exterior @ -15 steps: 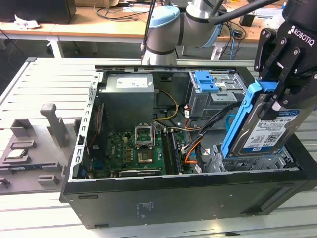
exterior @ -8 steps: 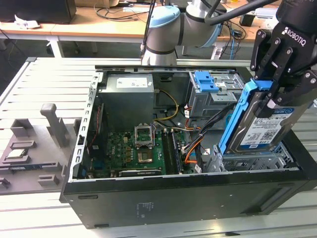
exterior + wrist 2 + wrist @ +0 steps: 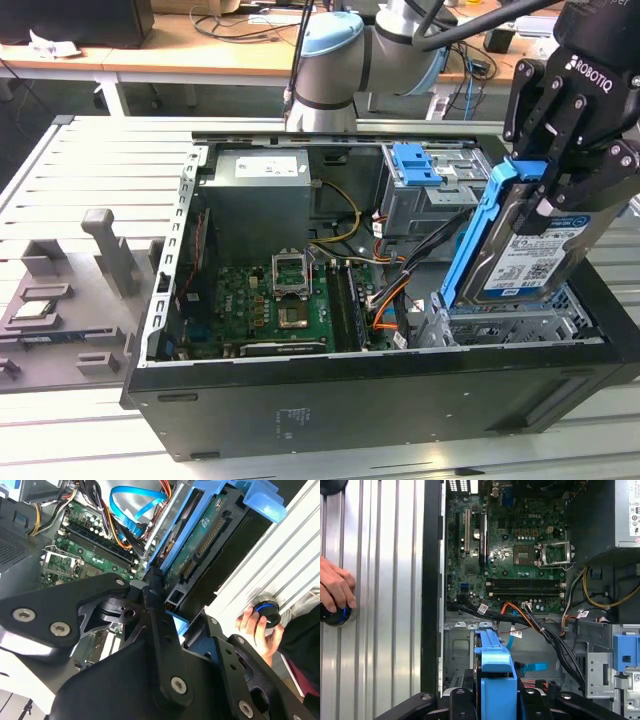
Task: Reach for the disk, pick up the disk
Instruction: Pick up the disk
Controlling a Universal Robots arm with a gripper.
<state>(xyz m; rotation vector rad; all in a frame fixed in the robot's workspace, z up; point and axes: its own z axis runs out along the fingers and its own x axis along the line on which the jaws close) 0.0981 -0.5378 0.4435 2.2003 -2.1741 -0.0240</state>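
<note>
The disk (image 3: 530, 250) is a silver-grey hard drive with a white-and-blue label and a blue bracket along its edges. It hangs tilted, nearly on edge, above the drive bay at the exterior view's right end of the open computer case (image 3: 380, 400). My gripper (image 3: 545, 195) is shut on the disk's upper end from above. In the second wrist view the disk's green circuit-board side (image 3: 200, 535) runs out from between my black fingers (image 3: 152, 592). The first wrist view shows the disk's blue bracket (image 3: 495, 672) edge-on.
Inside the case lie the motherboard (image 3: 270, 300), orange and black cables (image 3: 395, 290), a power supply (image 3: 258, 190) and a silver drive cage with a blue latch (image 3: 415, 165). A grey fixture (image 3: 60, 300) sits at the exterior view's left. A person's hand (image 3: 335, 592) rests on a knob beside the case.
</note>
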